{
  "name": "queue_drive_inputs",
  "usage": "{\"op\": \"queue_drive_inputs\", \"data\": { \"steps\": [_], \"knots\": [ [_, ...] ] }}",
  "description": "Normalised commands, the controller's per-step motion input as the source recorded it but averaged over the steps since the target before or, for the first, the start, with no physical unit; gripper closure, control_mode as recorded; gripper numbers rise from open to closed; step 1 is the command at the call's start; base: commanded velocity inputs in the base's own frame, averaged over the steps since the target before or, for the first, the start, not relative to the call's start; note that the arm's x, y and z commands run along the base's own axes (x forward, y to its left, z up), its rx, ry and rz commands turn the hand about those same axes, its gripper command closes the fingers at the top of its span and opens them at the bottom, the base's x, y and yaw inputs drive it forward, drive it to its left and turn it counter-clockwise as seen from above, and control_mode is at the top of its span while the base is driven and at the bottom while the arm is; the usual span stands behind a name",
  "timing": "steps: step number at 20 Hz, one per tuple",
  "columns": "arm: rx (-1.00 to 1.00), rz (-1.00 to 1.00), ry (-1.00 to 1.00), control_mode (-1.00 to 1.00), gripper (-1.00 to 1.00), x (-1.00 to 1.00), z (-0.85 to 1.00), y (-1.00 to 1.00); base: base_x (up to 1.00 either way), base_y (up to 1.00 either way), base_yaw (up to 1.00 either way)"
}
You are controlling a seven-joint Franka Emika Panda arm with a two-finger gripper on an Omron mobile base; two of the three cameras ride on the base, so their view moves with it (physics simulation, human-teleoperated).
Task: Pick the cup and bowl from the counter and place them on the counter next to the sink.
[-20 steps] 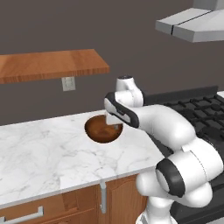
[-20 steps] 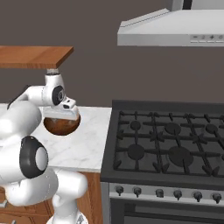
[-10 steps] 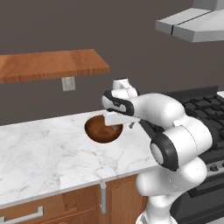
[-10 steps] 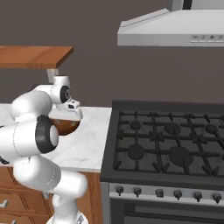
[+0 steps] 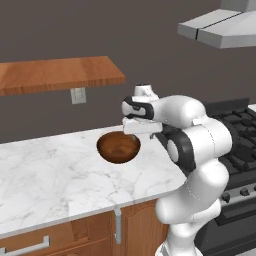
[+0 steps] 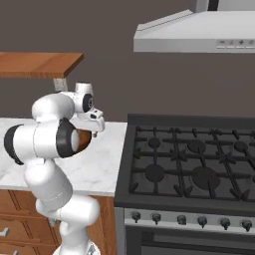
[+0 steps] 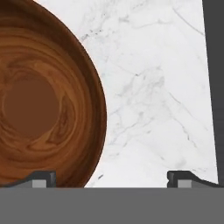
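- Because the tool (image 7: 111, 177) hangs over the bowl's (image 5: 118, 147) right rim with jaws spread fully and nothing held, one finger seems meant for inside the wall, one outside.
- The bowl sits on the white marble tabletop (image 5: 45, 180) near the stove (image 6: 194, 164); it is round, dark brown, with a glossy grained inside.

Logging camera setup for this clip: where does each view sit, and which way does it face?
Left base view: behind the arm's left, looking down at the bowl on the counter; arm rises lower right.
Right base view: behind its right, facing the stove; arm lower left.
Hand view: on the hand, looking down at the bowl's rim beside one fingertip.
All share the bowl and counter.
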Motion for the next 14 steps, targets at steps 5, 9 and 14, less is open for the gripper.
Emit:
{"op": "queue_drive_inputs", "data": {
  "steps": [5,9,14],
  "knots": [
    [0.08,-0.12,0.00,-1.00,-1.00,0.37,-0.35,-0.15,0.00,0.00,0.00],
    [0.08,-0.18,-0.02,-1.00,-1.00,0.22,-0.27,0.00,0.00,0.00,0.00],
    [0.07,-0.15,-0.02,-1.00,-1.00,0.05,0.00,0.00,0.00,0.00,0.00]
  ]
}}
